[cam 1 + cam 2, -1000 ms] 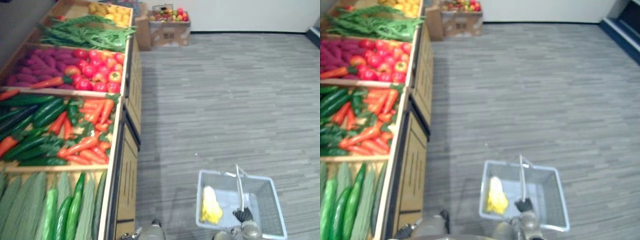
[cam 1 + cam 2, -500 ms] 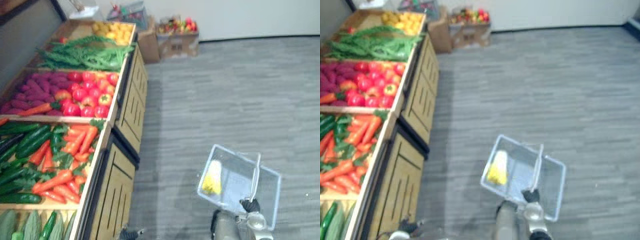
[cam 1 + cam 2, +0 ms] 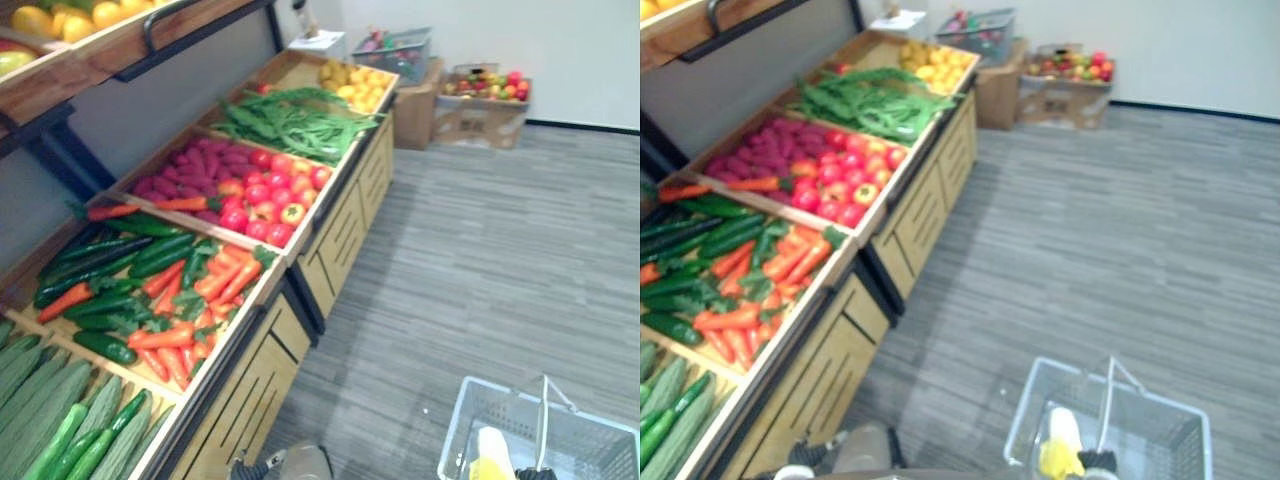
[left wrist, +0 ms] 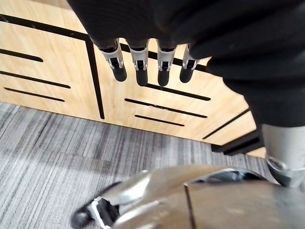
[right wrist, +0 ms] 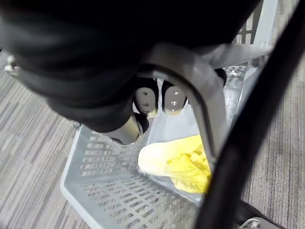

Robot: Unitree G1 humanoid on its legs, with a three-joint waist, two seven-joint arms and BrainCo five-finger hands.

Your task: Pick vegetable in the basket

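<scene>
The basket (image 3: 1160, 432) is a pale grey wire-mesh one with a thin handle (image 3: 1107, 400) raised upright over its middle, and the right hand (image 5: 144, 99) curls its fingers round that handle. Inside lies one vegetable (image 5: 180, 164), whitish at one end and bright yellow at the other, flat on the basket's floor, on the robot's left of the handle.

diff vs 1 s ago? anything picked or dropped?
The head camera swung, not the things: the produce stand now runs diagonally across the view and the basket sits at the bottom right edge. The basket, skewed half a second ago, hangs squarer. Nothing picked or released. Same: right hand curled on the handle, yellow vegetable in the basket, left hand open, empty.
</scene>
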